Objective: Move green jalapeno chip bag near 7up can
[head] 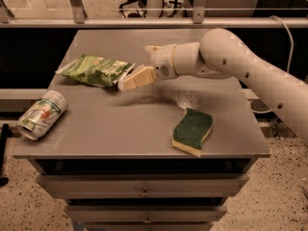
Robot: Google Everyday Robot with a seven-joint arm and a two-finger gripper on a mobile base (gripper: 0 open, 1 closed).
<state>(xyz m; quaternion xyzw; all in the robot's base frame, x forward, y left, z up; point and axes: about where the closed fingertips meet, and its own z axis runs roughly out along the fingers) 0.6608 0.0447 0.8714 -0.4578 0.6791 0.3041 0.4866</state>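
Note:
The green jalapeno chip bag (95, 70) lies flat on the left part of the grey table top (144, 124), towards the back. The 7up can (42, 114) lies on its side at the table's front left edge, silver-white with green print and a red spot. My gripper (129, 82) reaches in from the right on a white arm and sits right at the bag's right end, touching or nearly touching it, a little above the table. The can is well to the left and nearer the front than the gripper.
A dark green wavy sponge with a yellow base (192, 131) lies at the front right of the table. Drawers (144, 192) are below the table top. A metal railing (144, 20) runs behind the table. My arm (231, 61) spans the right side.

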